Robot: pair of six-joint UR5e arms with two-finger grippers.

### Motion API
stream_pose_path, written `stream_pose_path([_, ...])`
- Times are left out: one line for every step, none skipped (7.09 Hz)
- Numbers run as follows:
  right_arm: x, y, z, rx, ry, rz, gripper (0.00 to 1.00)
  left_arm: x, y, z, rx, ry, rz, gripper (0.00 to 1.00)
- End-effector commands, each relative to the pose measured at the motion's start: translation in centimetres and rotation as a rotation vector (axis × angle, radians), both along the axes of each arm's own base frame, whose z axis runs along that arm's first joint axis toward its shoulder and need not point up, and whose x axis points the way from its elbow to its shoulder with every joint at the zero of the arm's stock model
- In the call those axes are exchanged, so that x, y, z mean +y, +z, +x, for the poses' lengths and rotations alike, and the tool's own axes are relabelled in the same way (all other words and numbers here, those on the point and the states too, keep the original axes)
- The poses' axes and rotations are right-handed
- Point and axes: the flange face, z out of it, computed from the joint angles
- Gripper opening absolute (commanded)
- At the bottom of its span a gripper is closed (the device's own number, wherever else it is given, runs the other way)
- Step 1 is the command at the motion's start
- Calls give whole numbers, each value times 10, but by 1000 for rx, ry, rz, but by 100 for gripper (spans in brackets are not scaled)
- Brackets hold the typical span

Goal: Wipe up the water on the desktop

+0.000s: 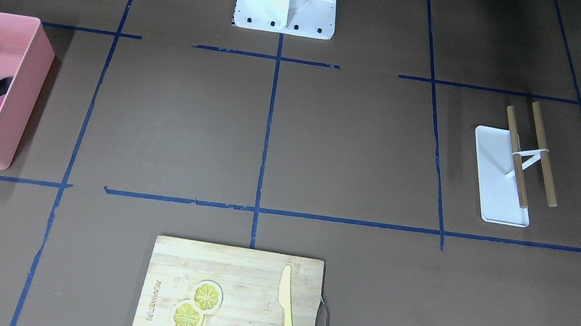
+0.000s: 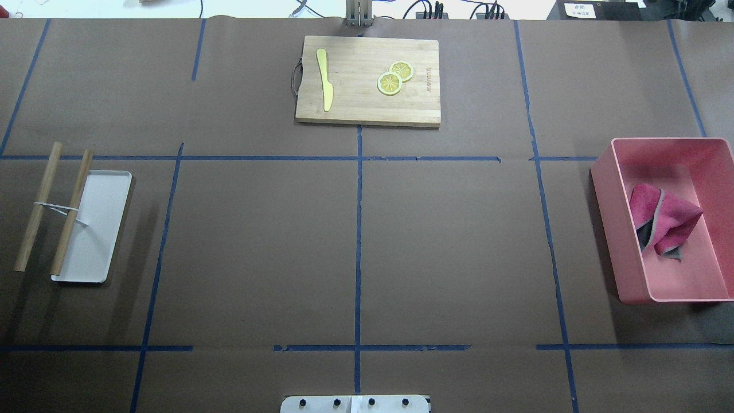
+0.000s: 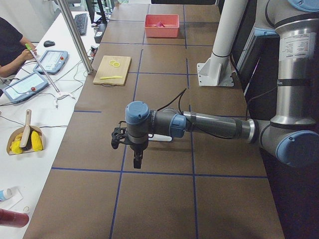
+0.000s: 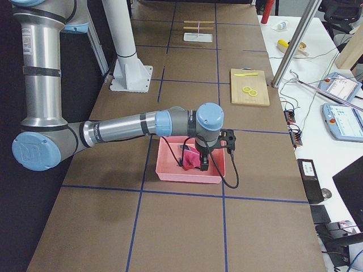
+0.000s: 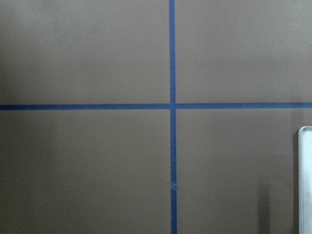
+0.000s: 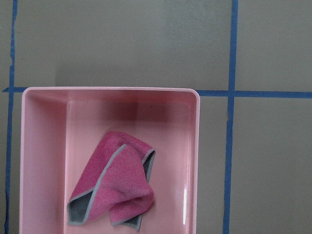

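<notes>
The desktop (image 2: 258, 241) is a dark-brown surface with a grid of blue tape lines; I see no water on it in any view. A pink cloth with grey edging (image 2: 659, 221) lies crumpled in a pink bin (image 2: 608, 201) at the right; the cloth also shows in the right wrist view (image 6: 117, 187). My right gripper (image 4: 203, 163) hangs over the bin above the cloth. My left gripper (image 3: 137, 162) hangs above the desktop near a white tray (image 2: 100, 229). Both grippers show only in the side views, so I cannot tell whether they are open or shut.
Two wooden sticks (image 2: 37, 209) are held up above the white tray by a white post. A bamboo cutting board (image 2: 355, 97) at the far middle holds a yellow knife (image 2: 325, 77) and two lemon slices (image 2: 390, 84). The white robot base (image 1: 286, 5) stands at the near middle edge.
</notes>
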Motion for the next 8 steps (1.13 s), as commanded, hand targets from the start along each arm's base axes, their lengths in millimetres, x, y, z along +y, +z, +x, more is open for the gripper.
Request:
stream_pose_path([-1,24,7,-22,13,13,100,11,39,-11,0,15,-41,100])
stream_pose_path([-2,31,9,-3,17,10,100,13,48,-8,50,28,-51,100])
stream_pose_path([-3,28,9,-3,14,38,100,15,51,-6,76,38,-47,100])
stream_pose_path([0,49,10,12,18,-2,100,15,51,-6,76,38,-47,100])
stream_pose_path([3,75,13,23,23,-51,100,11,49,-6,73,39,-42,100])
stream_pose_path([3,81,21,29,38,-34,100,10,46,-6,75,37,-38,100])
stream_pose_path([2,89,29,65,51,-15,100,10,44,-6,75,37,-36,100])
stream_pose_path([1,93,33,122,54,-13,100,7,42,-6,74,36,-33,100])
